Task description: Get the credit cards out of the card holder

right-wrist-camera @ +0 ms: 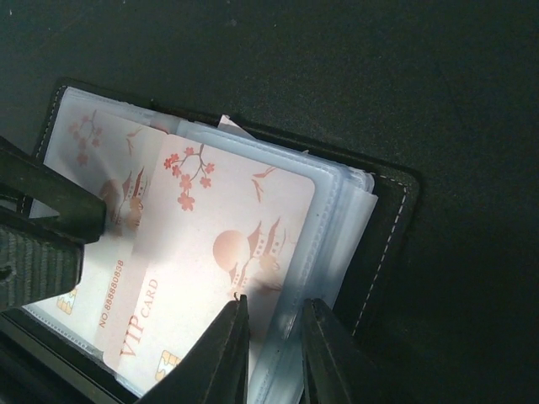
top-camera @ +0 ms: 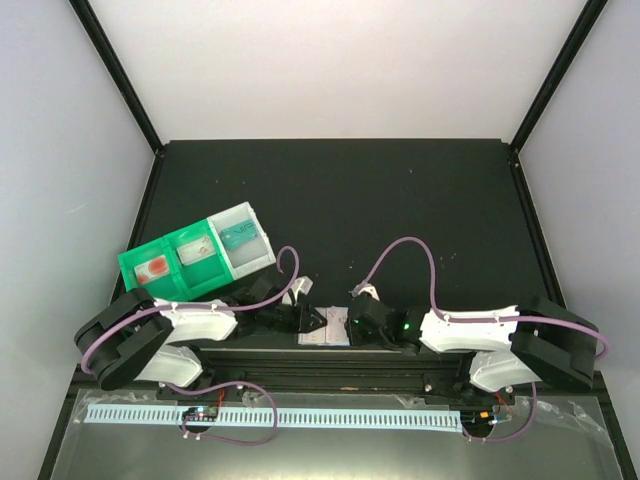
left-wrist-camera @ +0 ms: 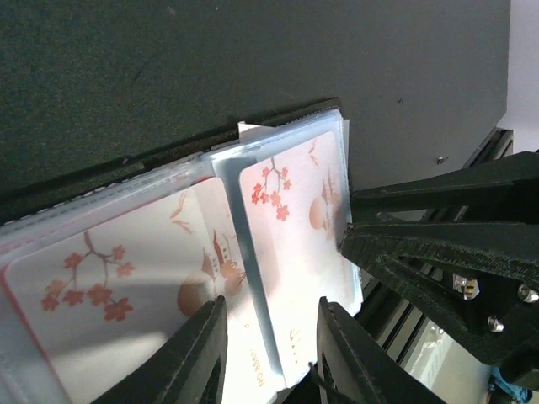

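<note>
The card holder [top-camera: 325, 327] lies open at the table's near edge between my two grippers. Its dark stitched edge [right-wrist-camera: 383, 244] frames a stack of clear sleeves. A pale VIP card [right-wrist-camera: 219, 244] with red blossoms lies on the right half, and a second such card [left-wrist-camera: 101, 295] on the other half. My left gripper [left-wrist-camera: 269, 358] is open, its fingers straddling the sleeve seam. My right gripper [right-wrist-camera: 274, 353] has its jaws close together on the clear sleeves' outer edge, beside the VIP card. It also shows in the left wrist view [left-wrist-camera: 349, 227], touching that edge.
A green-and-clear compartment tray [top-camera: 195, 255] stands at the left behind the left arm. The black rail [top-camera: 330, 360] of the table's near edge runs just below the holder. Black frame posts and pale walls enclose the table.
</note>
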Controlling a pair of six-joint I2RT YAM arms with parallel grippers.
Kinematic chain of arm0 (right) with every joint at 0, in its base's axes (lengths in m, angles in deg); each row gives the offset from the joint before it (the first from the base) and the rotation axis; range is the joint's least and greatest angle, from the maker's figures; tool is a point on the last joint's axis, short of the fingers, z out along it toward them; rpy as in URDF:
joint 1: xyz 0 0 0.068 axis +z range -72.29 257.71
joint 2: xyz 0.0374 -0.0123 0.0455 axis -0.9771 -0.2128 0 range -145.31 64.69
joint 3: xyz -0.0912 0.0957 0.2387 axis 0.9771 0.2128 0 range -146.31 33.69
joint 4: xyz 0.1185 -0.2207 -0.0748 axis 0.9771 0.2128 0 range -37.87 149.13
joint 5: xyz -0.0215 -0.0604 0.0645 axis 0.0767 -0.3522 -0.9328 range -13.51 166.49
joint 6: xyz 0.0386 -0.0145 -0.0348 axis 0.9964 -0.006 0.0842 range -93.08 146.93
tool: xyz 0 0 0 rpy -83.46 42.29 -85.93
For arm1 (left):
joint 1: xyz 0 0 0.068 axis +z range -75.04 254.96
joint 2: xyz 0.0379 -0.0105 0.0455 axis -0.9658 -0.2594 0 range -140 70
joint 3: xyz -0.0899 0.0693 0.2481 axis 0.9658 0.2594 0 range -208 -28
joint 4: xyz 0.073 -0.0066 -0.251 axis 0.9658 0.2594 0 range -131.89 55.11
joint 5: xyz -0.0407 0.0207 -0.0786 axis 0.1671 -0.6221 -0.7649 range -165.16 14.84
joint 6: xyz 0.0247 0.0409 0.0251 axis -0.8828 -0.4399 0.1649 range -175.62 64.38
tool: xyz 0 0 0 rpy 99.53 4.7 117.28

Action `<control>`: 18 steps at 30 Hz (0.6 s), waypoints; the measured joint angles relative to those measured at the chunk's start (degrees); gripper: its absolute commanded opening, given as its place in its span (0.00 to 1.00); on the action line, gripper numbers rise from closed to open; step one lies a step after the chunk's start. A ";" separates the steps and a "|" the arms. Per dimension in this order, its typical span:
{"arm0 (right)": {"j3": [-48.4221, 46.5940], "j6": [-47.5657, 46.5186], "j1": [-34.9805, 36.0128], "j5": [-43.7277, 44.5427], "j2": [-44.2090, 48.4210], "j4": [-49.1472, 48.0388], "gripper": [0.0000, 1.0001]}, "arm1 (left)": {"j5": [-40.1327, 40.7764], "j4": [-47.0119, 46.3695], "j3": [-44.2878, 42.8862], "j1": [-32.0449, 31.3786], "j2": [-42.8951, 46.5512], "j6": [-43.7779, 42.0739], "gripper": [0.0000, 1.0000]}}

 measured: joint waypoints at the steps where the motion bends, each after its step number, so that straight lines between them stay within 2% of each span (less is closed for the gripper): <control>1: 0.17 0.11 0.00 -0.02 0.04 -0.26 0.18 | 0.04 -0.48 0.00 -0.22 -0.48 0.31 0.29; 6: 0.50 0.92 0.00 -0.04 0.11 -0.70 0.14 | 0.15 -3.17 0.00 -0.57 -2.56 1.11 0.27; 18: 0.72 2.32 -0.11 -0.09 0.11 -1.09 0.14 | -0.90 -8.55 -0.17 -0.83 -6.34 1.88 0.26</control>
